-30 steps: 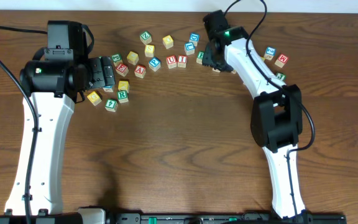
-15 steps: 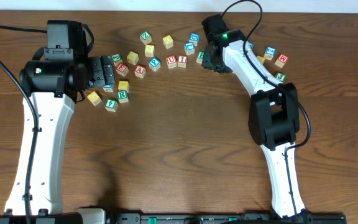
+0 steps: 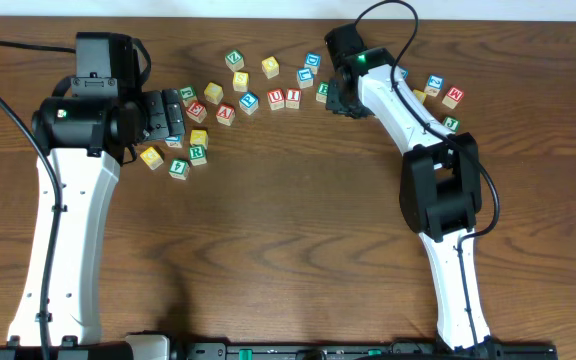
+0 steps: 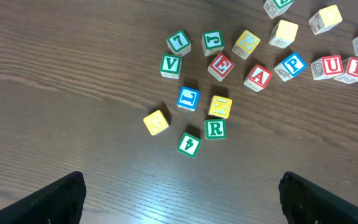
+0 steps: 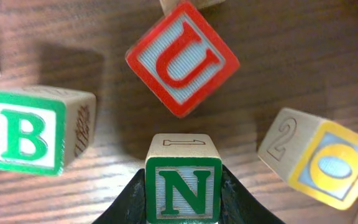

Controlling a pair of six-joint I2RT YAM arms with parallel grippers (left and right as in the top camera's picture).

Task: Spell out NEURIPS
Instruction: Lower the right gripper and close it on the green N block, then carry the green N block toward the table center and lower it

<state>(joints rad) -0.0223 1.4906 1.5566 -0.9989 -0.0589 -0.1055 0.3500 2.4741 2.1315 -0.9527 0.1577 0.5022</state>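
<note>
My right gripper (image 5: 183,205) is shut on a green N cube (image 5: 183,183), low over the table at the back right (image 3: 340,96). A red U cube (image 5: 182,59) lies just beyond it. In the left wrist view I see a green R (image 4: 215,129), red E (image 4: 220,65), blue P (image 4: 289,65), another red U (image 4: 328,66), red I (image 4: 355,68) and a plain yellow cube (image 4: 156,122). My left gripper (image 4: 180,186) is open and empty, above the table near the left cluster (image 3: 173,118).
A green B cube (image 5: 27,130) and a yellow O cube (image 5: 322,162) flank the held N. A red A (image 4: 258,76), green V (image 4: 170,65) and several other letter cubes lie scattered along the back of the wooden table (image 3: 288,220).
My right gripper has moved slightly down and closed on the N cube. The left arm has not moved.
</note>
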